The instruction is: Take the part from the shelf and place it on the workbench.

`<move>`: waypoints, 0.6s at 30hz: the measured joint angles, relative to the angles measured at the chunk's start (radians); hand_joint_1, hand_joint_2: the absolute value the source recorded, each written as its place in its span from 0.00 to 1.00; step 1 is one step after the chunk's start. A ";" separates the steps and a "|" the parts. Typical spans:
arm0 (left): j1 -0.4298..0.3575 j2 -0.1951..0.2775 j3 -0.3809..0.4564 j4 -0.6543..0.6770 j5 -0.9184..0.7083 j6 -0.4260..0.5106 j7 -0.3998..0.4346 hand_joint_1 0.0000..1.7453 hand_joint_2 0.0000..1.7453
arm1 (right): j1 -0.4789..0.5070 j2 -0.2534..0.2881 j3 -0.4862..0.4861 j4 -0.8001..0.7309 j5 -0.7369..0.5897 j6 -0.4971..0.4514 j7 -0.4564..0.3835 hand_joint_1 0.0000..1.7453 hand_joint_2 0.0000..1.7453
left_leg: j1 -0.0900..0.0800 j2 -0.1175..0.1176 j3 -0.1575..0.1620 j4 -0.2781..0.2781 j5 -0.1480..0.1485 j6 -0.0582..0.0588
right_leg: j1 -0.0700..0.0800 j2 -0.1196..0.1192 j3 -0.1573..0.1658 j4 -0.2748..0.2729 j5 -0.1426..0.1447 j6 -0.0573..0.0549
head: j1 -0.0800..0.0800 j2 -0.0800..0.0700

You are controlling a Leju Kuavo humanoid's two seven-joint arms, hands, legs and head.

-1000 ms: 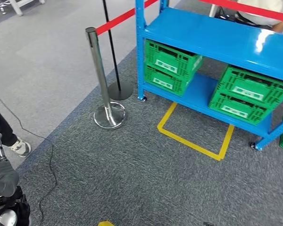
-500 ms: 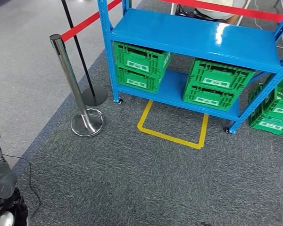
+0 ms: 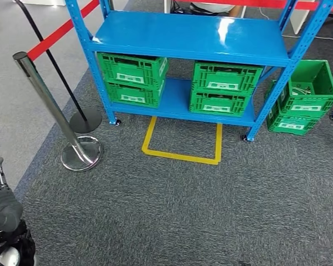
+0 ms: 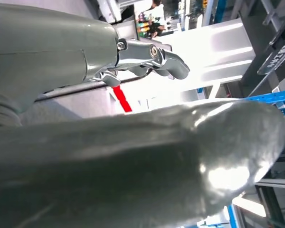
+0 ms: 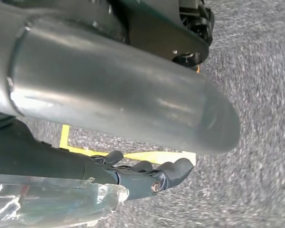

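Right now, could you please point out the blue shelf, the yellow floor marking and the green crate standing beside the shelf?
blue shelf point(image 3: 190, 34): head view, on its top board.
yellow floor marking point(image 3: 179, 157): head view, on the near tape strip.
green crate point(image 3: 324, 77): head view, on its upper side wall.

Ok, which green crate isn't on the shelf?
The stacked green crates on the floor, just past the blue shelf at its right end. The left stack and the middle stack sit on its lower board.
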 joint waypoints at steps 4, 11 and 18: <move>0.005 0.002 0.000 0.001 0.000 0.000 0.000 0.00 0.00 | -0.002 0.000 0.000 0.000 -0.001 0.000 -0.002 0.00 0.00 | 0.005 -0.071 -0.106 0.217 -0.106 -0.013 | -0.009 0.046 0.002 -0.005 0.004 -0.011 | -0.009 0.000; 0.004 0.003 0.000 0.002 0.000 0.001 0.000 0.00 0.00 | 0.002 0.000 -0.001 0.000 -0.004 -0.006 -0.001 0.00 0.00 | 0.010 -0.094 -0.039 0.013 0.039 -0.006 | -0.006 0.105 0.003 0.000 0.002 0.006 | -0.011 0.000; 0.005 0.005 0.000 0.002 0.002 0.002 -0.001 0.00 0.00 | 0.004 -0.002 -0.002 0.000 -0.004 -0.012 -0.001 0.00 0.00 | 0.010 -0.104 -0.033 -0.013 0.042 0.009 | 0.002 0.100 -0.003 -0.010 -0.001 -0.055 | -0.008 0.000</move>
